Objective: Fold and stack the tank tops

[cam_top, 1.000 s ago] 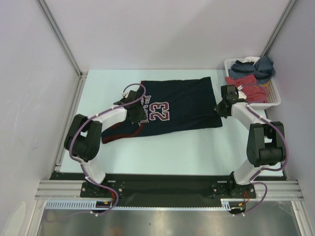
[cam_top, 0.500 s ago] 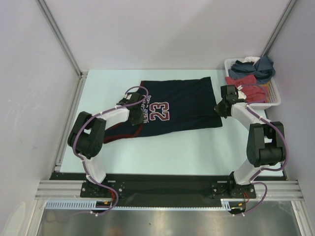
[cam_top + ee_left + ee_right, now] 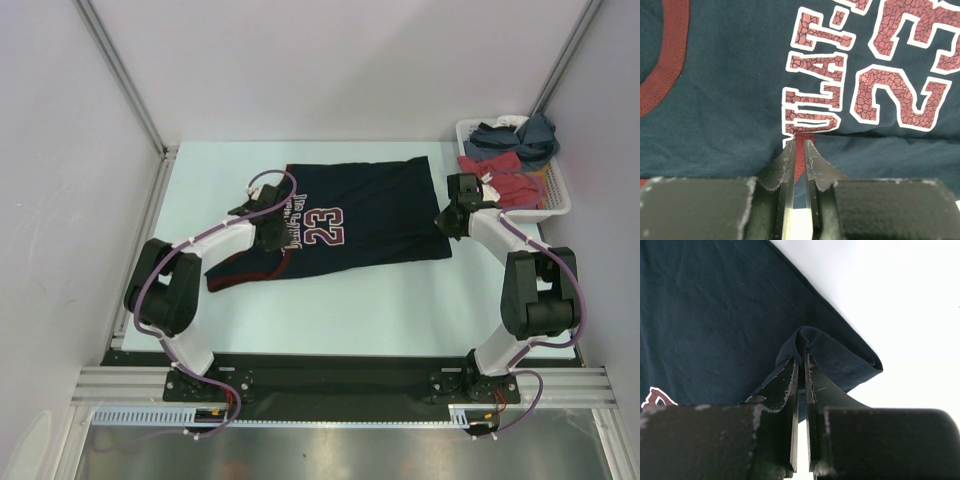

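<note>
The navy tank top (image 3: 370, 205) lies crosswise, its long axis spanning both arms: left gripper (image 3: 799, 146) clamps its shoulder end, right gripper (image 3: 801, 361) its hem corner.

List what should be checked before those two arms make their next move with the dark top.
1. Left gripper pinching the top's red trim: ok.
2. Right gripper pinching the hem corner: ok.
3. Both cloth layers caught in each grip: cannot tell.
4. Top lying flat: not ok, rumpled near the left gripper.
5. Basket off the top: ok.
</note>
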Robot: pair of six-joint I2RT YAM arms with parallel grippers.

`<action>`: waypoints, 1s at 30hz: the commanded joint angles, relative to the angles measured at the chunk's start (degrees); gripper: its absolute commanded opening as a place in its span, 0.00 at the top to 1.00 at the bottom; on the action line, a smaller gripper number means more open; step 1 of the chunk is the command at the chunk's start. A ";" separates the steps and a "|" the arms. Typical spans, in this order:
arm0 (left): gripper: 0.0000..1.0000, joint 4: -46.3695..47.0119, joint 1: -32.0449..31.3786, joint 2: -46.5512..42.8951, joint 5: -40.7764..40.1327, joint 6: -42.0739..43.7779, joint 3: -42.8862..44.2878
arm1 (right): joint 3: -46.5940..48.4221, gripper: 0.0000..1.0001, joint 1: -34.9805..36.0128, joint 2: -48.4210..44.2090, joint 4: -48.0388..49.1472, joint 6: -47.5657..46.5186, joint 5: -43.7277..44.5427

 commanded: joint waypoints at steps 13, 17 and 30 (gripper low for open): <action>0.73 1.49 -0.98 1.91 1.67 1.49 -1.85 | -0.65 1.00 0.20 -2.19 1.32 -0.05 1.78; 0.70 2.19 -1.33 1.74 2.02 1.49 -2.20 | -0.74 1.00 0.20 -2.11 1.58 -0.14 1.60; 1.00 0.88 -1.59 -0.89 0.44 3.24 -0.71 | -1.00 1.00 0.11 -2.37 1.59 -0.31 1.51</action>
